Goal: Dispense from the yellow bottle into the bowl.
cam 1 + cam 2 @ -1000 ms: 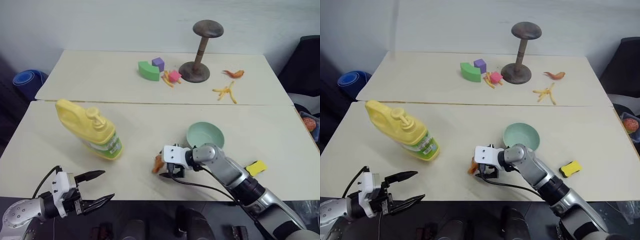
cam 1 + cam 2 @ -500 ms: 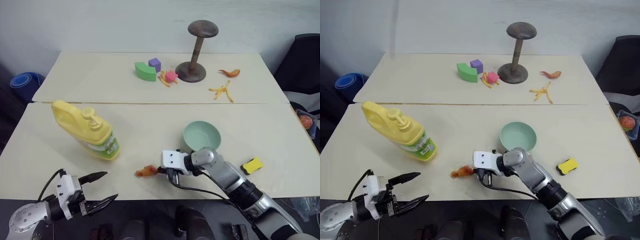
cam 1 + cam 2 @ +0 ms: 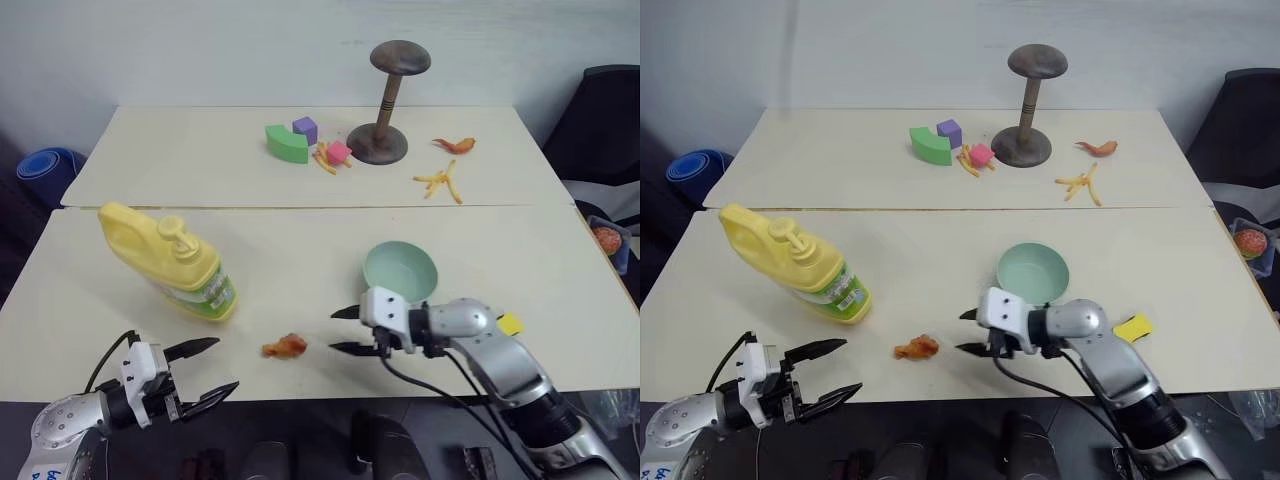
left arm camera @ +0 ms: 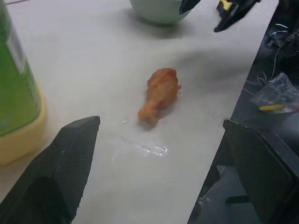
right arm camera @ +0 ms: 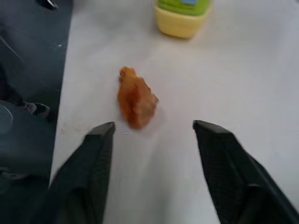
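Observation:
The yellow bottle [image 3: 165, 262] leans on the near table's left part, pump top up, green label near its base. To its right stands the pale green bowl [image 3: 400, 270], upright with nothing in it. My right gripper [image 3: 342, 330] hovers open just in front of the bowl and points left at a small orange drumstick [image 3: 285, 346], with nothing between its fingers. In the right wrist view the drumstick [image 5: 136, 97] lies beyond the open right gripper [image 5: 154, 125], with the bottle's base [image 5: 183, 16] further off. My left gripper [image 3: 215, 366] stands open at the table's front edge, in front of the bottle.
The far table holds a green curved block [image 3: 286, 143], a purple cube [image 3: 304, 130], a pink cube [image 3: 339, 152], a brown stand [image 3: 385, 100], an orange shrimp [image 3: 455, 145] and yellow fries [image 3: 440, 182]. A small yellow piece [image 3: 510, 323] lies by my right forearm.
My right gripper shut beside the drumstick, then opened again as it drew back and up. The drumstick now lies loose to its left. The left arm shifted a little to the right.

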